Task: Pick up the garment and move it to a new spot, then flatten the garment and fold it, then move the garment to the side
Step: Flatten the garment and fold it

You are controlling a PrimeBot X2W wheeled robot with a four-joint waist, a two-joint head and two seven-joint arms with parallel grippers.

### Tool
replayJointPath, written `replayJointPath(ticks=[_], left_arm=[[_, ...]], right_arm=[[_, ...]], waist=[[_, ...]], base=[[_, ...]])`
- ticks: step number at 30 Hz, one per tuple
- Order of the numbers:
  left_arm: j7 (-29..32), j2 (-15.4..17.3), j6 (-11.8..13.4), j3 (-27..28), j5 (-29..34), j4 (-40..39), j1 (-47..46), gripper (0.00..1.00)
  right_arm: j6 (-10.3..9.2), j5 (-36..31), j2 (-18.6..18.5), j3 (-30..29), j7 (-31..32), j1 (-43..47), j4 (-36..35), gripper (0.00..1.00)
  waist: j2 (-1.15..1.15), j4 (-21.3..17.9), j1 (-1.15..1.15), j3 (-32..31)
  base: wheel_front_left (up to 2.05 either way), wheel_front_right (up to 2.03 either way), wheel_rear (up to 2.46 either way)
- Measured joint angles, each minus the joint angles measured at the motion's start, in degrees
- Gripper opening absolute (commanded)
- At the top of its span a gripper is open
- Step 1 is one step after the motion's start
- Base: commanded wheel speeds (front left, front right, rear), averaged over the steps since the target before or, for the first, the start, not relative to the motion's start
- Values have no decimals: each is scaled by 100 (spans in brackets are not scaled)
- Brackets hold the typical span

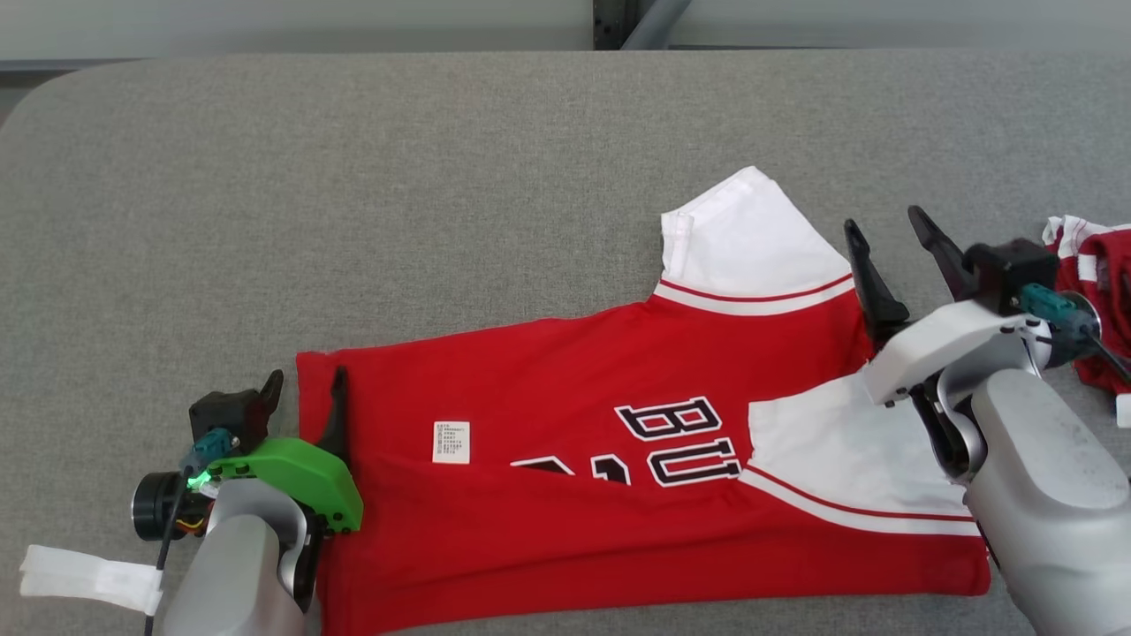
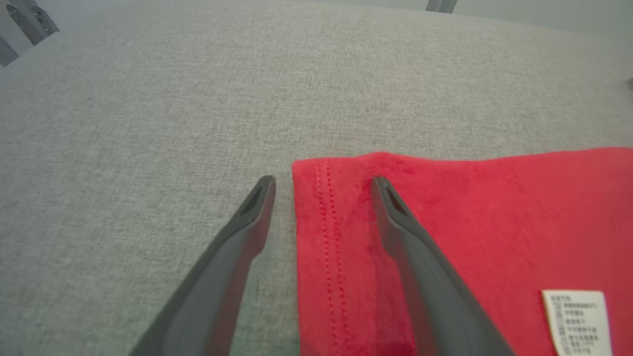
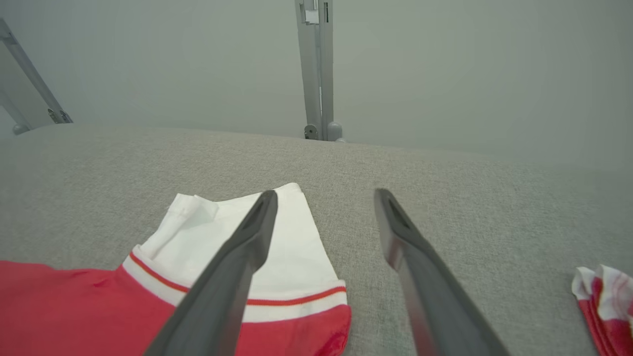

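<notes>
A grey fabric-covered tabletop (image 1: 353, 177) carries everything, with a pale wall and a grey metal post (image 3: 316, 69) behind it. A red jersey (image 1: 574, 495) with white sleeves lies flat across the tabletop's near half, stretched from left to right. Its near long edge is folded up over part of the black-and-white lettering.

The left hand (image 1: 306, 375) sits at the jersey's left hem, spread wide with nothing between its fingers. In the left wrist view one finger (image 2: 420, 257) lies over the red cloth just inside the stitched hem, the other over bare grey. The right hand (image 1: 884, 221) is at the jersey's right end, equally wide and empty. One of its fingers (image 3: 237, 257) is over the far white sleeve (image 1: 751, 238), the other beyond the sleeve's edge.

A second red-and-white garment (image 1: 1096, 291) lies bunched at the tabletop's right edge, apart from the jersey. A small white label (image 1: 451, 442) shows on the red cloth.
</notes>
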Motion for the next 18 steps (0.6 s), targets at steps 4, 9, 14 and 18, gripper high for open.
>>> replayJointPath(ticks=[4, 9, 14, 18], left_arm=[[0, 3, 0, 38, -41, 260, -225, 100], [-4, -15, -5, -1, -55, 300, -337, 92], [-5, -63, -21, -174, -54, 309, -526, 0], [-5, -116, -23, -318, -55, 264, -622, 0]], right_arm=[[0, 97, -52, 322, 24, -447, 275, 100], [0, 222, -203, 879, 448, -1216, 623, 100], [0, 464, -377, 1427, 1056, -1864, 981, 100], [0, 646, -458, 1826, 1503, -2241, 1278, 100]], waist=[[0, 35, 0, 176], [0, 93, 0, 350], [0, 196, 0, 502], [0, 311, 0, 607]], base=[[0, 0, 0], [0, 0, 0], [0, 0, 0], [0, 0, 0]])
